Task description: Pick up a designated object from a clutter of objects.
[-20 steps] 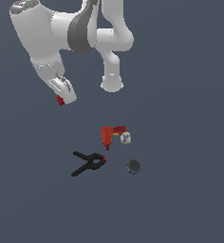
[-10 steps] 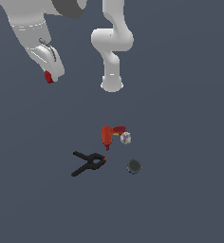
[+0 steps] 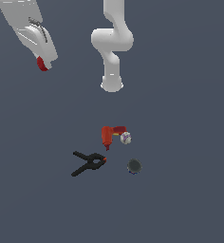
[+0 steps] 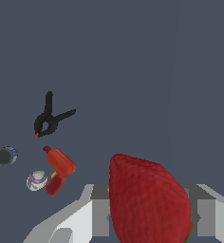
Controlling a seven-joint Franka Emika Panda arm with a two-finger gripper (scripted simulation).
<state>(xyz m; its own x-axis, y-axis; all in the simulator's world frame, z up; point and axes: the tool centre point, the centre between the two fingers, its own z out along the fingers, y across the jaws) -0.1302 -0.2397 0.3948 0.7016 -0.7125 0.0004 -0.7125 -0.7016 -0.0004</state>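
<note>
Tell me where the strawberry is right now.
The strawberry is held in the gripper, high at the exterior view's upper left, well away from the red drill-like tool and black clamp below.

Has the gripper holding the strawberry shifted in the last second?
Yes. The gripper, shut on the strawberry, has moved toward the exterior view's upper left, farther from the red drill-like tool, which has stayed put on the ground.

Fingers (image 4: 100, 216) clamp the strawberry (image 4: 149, 201), clutter (image 4: 47, 156) far below
</note>
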